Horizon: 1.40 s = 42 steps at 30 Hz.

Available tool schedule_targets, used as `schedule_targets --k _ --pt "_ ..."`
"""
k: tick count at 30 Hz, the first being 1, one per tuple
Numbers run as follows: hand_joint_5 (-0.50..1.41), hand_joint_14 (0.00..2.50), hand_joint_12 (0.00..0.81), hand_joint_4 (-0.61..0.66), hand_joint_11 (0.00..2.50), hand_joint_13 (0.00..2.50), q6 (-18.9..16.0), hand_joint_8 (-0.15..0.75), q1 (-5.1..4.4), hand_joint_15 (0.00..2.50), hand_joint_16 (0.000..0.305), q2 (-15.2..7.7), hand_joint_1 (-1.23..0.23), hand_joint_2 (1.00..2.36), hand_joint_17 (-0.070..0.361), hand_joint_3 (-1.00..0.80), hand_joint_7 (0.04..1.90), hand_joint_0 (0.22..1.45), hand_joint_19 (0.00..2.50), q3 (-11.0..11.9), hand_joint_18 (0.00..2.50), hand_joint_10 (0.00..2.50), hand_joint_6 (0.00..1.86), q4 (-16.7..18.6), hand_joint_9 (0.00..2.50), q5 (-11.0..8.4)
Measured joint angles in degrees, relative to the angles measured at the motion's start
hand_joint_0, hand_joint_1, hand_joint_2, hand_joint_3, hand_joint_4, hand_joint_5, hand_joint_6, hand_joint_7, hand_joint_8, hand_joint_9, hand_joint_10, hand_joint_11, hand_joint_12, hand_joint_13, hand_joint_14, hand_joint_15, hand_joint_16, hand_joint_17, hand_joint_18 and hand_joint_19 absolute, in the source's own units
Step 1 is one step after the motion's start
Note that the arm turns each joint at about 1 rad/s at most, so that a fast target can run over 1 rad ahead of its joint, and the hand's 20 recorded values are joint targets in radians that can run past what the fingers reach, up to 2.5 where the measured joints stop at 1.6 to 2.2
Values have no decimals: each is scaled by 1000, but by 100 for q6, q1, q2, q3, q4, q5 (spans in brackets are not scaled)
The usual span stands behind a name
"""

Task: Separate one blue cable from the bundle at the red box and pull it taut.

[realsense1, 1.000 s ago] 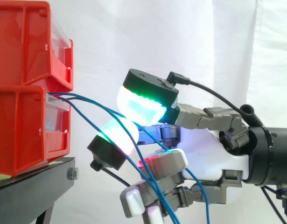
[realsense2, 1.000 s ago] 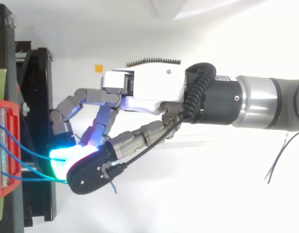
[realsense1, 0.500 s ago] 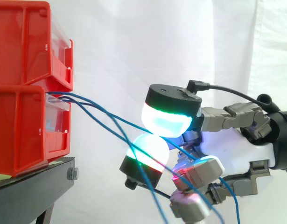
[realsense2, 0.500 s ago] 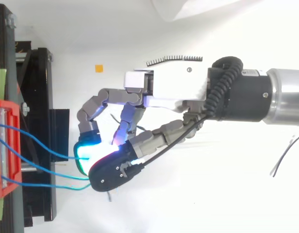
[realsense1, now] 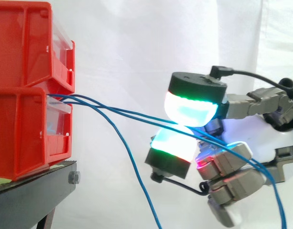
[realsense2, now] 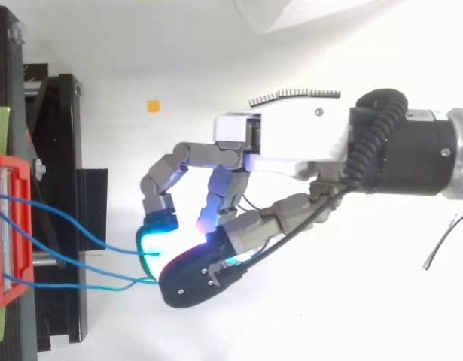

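I hold the hand (realsense1: 263, 143) well out from the lower red bin (realsense1: 22, 133), its fingers (realsense1: 190, 109) curled so that two glowing pads pinch the blue cables (realsense1: 122, 112) coming from the bin's front opening. My worry is that two strands seem to run almost straight into that pinch. Only the third strand (realsense1: 134, 171) sags free below them, so more pull may tighten a pair rather than one cable. From above I cannot tell which strands (realsense2: 65, 252) are truly clamped and which merely pass beside the pads. A harder pull could also let a thin cable slip out between the rounded pads. It could likewise drag the bin toward the front edge of the black stand (realsense1: 36, 191), where it sits close to the lip. The sagging strand hangs near the lower curled fingers and might snag there. Away from the bin, before the white curtain (realsense1: 136, 38), I judge the space open for drawing back.
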<state>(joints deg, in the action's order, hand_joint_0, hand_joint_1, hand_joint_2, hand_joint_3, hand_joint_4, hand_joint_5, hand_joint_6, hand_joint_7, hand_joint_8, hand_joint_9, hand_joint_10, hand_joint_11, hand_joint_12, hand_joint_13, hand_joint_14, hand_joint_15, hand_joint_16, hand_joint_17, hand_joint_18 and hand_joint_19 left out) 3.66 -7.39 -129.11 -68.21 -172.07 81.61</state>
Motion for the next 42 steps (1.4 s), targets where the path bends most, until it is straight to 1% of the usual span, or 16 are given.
schedule_targets --k 5,8,9,11,12,13,16,21,22,23,25,28,35,37,41,42 --pt "-126 552 342 21 1645 1059 -10 293 -63 1617 45 310 -676 1014 102 -265 1121 603 1062 -414 979 547 853 75 854 -269" --pt "-125 697 343 20 1543 991 -20 307 -104 1562 44 494 -676 1014 100 -266 1110 602 1127 -656 984 705 854 136 697 -380" --pt "-125 733 344 24 1531 972 -26 308 -114 1540 44 541 -678 1015 98 -262 1119 600 1137 -721 984 690 853 154 680 -402" --pt "-126 689 342 23 1560 926 -48 321 -136 1519 43 624 -675 1015 98 -270 1110 600 1147 -823 977 434 854 187 649 -428" --pt "-126 619 344 26 1583 926 -60 325 -142 1525 43 648 -674 1014 96 -274 1116 601 1152 -849 971 241 853 194 653 -433" --pt "-127 537 346 27 1581 933 -70 330 -147 1530 43 665 -671 1014 96 -280 1115 602 1152 -868 962 196 853 199 649 -437" --pt "-127 506 342 30 1568 934 -92 332 -161 1543 42 693 -670 1014 94 -278 1101 601 1183 -895 960 199 854 210 649 -446" --pt "-127 632 346 36 1538 927 -127 338 -172 1505 40 698 -670 1014 90 -278 1112 603 1247 -902 981 365 853 274 619 -453" --pt "-127 555 342 36 1506 917 -137 344 -173 1510 40 698 -669 1014 91 -279 1110 603 1234 -902 984 371 853 303 597 -455" --pt "-128 351 342 37 1498 938 -149 340 -174 1538 39 698 -668 1015 89 -282 1105 605 1222 -903 980 303 854 349 590 -457" --pt "-128 225 341 41 1508 956 -161 347 -176 1551 38 696 -669 1014 86 -283 1112 607 1226 -904 969 286 854 410 590 -459" --pt "-128 221 344 38 1506 964 -169 349 -176 1540 37 696 -668 1014 84 -282 1102 608 1213 -907 968 309 855 461 587 -457" --pt "-128 635 317 50 1508 1023 -172 354 -176 1376 34 694 -667 1015 78 -279 1098 613 1178 -907 1024 331 855 491 621 -456" --pt "-129 685 305 54 1486 1034 -173 353 -175 1356 35 694 -665 1015 79 -284 1099 615 1151 -906 1046 473 855 504 638 -455" --pt "-133 619 313 52 1355 1080 -165 339 -175 1383 37 694 -661 1014 82 -298 1092 620 1075 -906 1051 1103 858 584 648 -459" --pt "-133 628 313 48 1346 1087 -165 336 -175 1387 37 694 -660 1014 82 -296 1083 620 1077 -908 1052 1175 858 601 639 -459"
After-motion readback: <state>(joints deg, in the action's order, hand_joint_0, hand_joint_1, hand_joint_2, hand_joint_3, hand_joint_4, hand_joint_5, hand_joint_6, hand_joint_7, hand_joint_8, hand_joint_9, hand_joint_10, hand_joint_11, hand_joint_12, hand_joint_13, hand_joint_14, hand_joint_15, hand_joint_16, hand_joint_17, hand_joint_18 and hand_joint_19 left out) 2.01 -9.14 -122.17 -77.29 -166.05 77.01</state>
